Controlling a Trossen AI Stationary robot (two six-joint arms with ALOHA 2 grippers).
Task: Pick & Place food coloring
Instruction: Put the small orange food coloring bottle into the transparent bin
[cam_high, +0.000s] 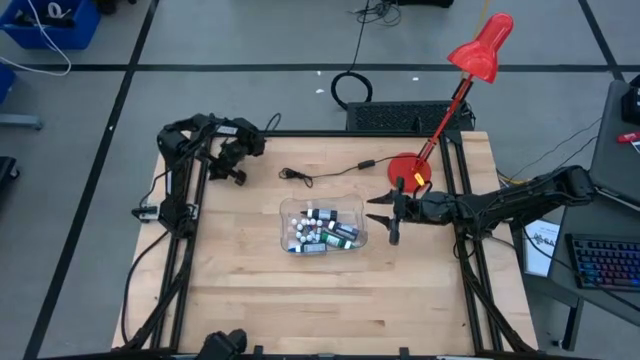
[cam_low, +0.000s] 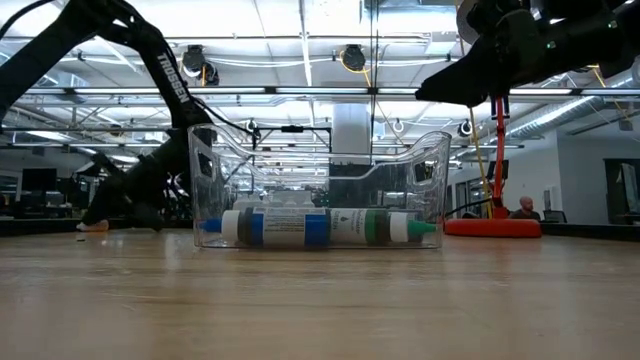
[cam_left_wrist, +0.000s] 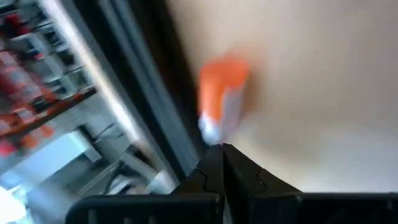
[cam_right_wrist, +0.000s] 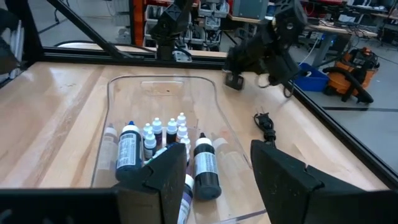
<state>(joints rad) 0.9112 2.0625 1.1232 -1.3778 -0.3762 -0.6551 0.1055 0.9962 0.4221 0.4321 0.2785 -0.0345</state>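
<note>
Food coloring bottles are lying just ahead of the right gripper, fingers spread apart. Crowded bottles are risking a double grab. Left gripper is moving, pinched together.

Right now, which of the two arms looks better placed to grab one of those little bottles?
The right. Its tool hangs open just beside the clear tub holding the food coloring. The left tool is shut, back near the table's far left corner.
</note>
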